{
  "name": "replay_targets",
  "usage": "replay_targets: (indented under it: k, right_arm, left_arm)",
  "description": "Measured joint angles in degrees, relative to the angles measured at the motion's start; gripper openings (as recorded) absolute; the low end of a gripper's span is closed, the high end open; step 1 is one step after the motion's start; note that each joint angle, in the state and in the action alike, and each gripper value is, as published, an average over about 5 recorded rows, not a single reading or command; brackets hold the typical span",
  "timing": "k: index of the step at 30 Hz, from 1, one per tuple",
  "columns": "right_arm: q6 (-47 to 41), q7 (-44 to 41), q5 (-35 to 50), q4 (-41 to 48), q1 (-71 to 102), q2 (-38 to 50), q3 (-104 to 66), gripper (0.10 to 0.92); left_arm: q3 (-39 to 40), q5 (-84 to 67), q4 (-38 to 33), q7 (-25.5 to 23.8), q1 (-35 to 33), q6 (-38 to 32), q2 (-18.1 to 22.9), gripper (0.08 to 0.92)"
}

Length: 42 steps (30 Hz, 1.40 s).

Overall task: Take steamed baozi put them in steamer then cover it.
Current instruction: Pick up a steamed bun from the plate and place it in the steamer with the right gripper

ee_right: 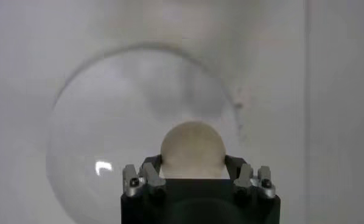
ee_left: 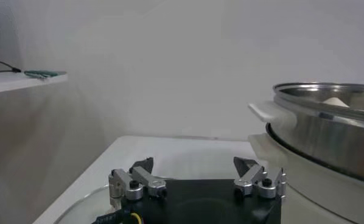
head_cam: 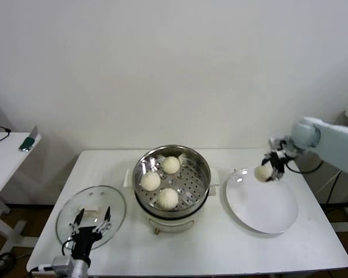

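Observation:
The steel steamer (head_cam: 200,163) on its white cooker base stands mid-table and holds three cream-white baozi (head_cam: 168,198). Its rim and handle show in the left wrist view (ee_left: 328,100). My right gripper (head_cam: 267,172) is shut on the fourth baozi (head_cam: 263,172), held above the far rim of the white plate (head_cam: 267,209). In the right wrist view the baozi (ee_right: 192,148) sits between the jaws, with the plate (ee_right: 103,140) below. The glass cover (head_cam: 113,207) lies flat left of the steamer. My left gripper (head_cam: 91,222) hovers open over the cover's near part; it is also open in the left wrist view (ee_left: 194,166).
A white side table (head_cam: 3,162) with a green object (head_cam: 29,141) stands at the far left. The wall runs behind the table. The plate is bare.

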<state>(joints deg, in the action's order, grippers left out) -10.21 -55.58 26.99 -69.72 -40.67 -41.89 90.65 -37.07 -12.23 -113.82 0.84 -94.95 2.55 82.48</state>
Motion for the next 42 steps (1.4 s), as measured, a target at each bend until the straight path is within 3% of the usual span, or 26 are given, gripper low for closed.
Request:
replay_targets:
  k: [9, 16, 42]
  right_arm:
    - [-5.4, 3.6, 15.4, -10.4, -12.9, -9.4, 3.8, 0.696]
    - [-9.2, 7.6, 20.5, -13.4, -12.7, -16.9, 4.0, 0.696]
    - [-12.9, 12.7, 14.9, -10.3, -1.6, -25.9, 5.5, 0.696]
  left_arm:
    - [0.3, -0.4, -0.4, 0.0, 0.0, 0.1, 0.0, 0.823]
    - [0.0, -0.8, -0.8, 0.0, -0.1, 0.3, 0.3, 0.823]
    - [-0.1, -1.3, 0.1, -0.1, 0.2, 0.0, 0.6, 0.823]
